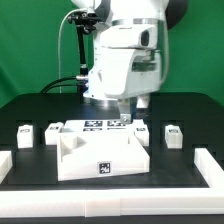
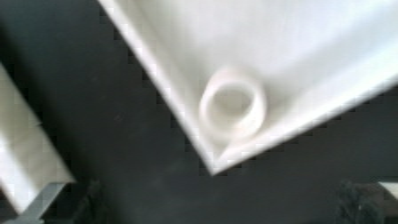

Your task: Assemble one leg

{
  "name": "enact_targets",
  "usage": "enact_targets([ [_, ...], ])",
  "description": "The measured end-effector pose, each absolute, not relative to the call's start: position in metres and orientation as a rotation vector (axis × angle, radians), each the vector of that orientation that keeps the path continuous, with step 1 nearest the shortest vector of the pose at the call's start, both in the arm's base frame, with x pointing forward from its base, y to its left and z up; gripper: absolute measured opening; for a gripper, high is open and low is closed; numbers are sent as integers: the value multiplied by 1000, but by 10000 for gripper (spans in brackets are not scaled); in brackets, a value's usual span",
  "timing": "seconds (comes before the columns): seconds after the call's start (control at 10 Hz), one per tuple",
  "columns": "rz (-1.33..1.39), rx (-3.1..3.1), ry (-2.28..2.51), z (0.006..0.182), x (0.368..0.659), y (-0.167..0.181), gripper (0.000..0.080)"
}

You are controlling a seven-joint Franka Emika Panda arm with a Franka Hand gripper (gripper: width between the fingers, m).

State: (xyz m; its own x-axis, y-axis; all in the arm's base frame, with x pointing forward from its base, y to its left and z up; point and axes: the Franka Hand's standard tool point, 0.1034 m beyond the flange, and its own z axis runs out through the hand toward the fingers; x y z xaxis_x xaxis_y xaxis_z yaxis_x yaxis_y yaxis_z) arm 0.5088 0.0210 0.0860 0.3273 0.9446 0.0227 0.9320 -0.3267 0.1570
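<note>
Hovering with pincer (image 1: pixel 125 107) spread wide and empty above the table piece (image 1: pixel 80 160) and its blurred corner socket (image 2: pixel 233 100), nearest leg (image 1: pixel 142 132) just beside, toward the exterior view's right, its tag (image 1: pixel 142 129) unreadable

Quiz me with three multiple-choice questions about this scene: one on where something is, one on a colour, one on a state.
1. Where do the jaws hang?
A) over the large white piece
B) over the leftmost leg
C) beyond the table's edge

2. What colour is the table?
A) red
B) black
C) yellow

3. What are the jaws doing?
A) gripping a leg
B) clamping a cable
C) standing open and empty

Answers:
1 A: the wrist view looks down on that piece's corner socket.
2 B: a black surface surrounds every white part.
3 C: the fingertips sit wide apart with nothing held between them.
</note>
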Motion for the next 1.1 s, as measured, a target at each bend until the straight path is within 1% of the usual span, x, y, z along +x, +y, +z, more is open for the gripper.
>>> enact_targets([
  [0.1, 133, 2394, 1854, 81, 495, 11, 650],
  [0.2, 71, 2314, 1949, 79, 490, 10, 650],
  [0.3, 14, 2223, 2029, 79, 490, 12, 650],
  [0.4, 12, 2208, 2034, 81, 490, 10, 650],
  [0.8, 1, 2191, 2060, 79, 488, 8, 650],
  [0.9, -24, 2109, 2156, 76, 482, -2, 650],
  [1.1, -69, 1992, 2305, 63, 453, -27, 650],
])
